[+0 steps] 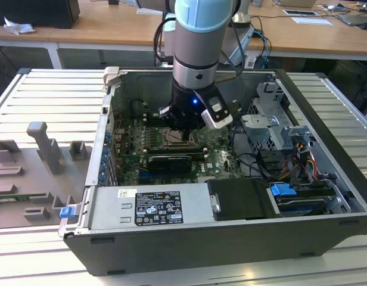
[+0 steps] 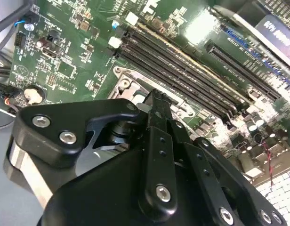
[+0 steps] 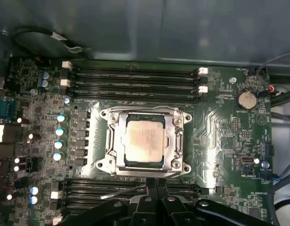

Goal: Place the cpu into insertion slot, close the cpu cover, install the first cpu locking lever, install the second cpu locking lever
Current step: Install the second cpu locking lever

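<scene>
Green motherboard carries everything: the cpu lies seated in the insertion slot, mid-board, with the cpu cover down around it. You handle thin, springy metal, so push at its edge. Gripper fingers look together.

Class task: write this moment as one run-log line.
cpu: seated in insertion slot | cpu cover: closed | tool: at socket edge

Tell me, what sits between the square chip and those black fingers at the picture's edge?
In the first wrist view, only the metal frame around the chip lies between it and the fingers, which reach that frame's edge.
</scene>
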### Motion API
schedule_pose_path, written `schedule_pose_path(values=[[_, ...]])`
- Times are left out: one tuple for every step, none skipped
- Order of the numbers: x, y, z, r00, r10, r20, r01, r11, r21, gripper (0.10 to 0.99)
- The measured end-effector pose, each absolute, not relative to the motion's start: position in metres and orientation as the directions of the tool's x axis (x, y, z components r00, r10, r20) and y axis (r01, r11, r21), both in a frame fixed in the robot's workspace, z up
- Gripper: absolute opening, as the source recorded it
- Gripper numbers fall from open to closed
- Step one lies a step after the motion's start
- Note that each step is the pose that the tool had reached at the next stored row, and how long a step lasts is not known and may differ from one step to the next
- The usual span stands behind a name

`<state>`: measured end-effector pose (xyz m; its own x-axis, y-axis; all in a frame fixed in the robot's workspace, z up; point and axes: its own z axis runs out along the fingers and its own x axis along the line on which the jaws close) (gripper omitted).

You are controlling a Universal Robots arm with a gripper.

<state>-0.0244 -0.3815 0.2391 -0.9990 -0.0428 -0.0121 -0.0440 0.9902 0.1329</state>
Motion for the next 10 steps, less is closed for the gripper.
schedule_pose_path(values=[[-0.027, -0.382, 0.239, -0.999, -0.043, -0.012, -0.044, 0.99, 0.134, 0.106], [-0.029, -0.383, 0.239, -0.999, -0.043, -0.012, -0.044, 0.99, 0.136, 0.106], [-0.034, -0.383, 0.239, -0.999, -0.043, -0.012, -0.044, 0.99, 0.138, 0.106], [-0.037, -0.383, 0.239, -0.999, -0.043, -0.012, -0.044, 0.989, 0.138, 0.106], [-0.04, -0.383, 0.238, -0.999, -0.043, -0.012, -0.044, 0.989, 0.138, 0.106], [-0.045, -0.383, 0.238, -0.999, -0.043, -0.012, -0.044, 0.989, 0.139, 0.106], [-0.048, -0.383, 0.237, -0.999, -0.044, -0.012, -0.046, 0.989, 0.14, 0.106], [-0.05, -0.384, 0.235, -0.999, -0.047, -0.012, -0.048, 0.989, 0.141, 0.106], [-0.052, -0.384, 0.233, -0.999, -0.051, -0.013, -0.052, 0.988, 0.143, 0.106], [-0.052, -0.384, 0.232, -0.998, -0.054, -0.013, -0.056, 0.988, 0.143, 0.106]])
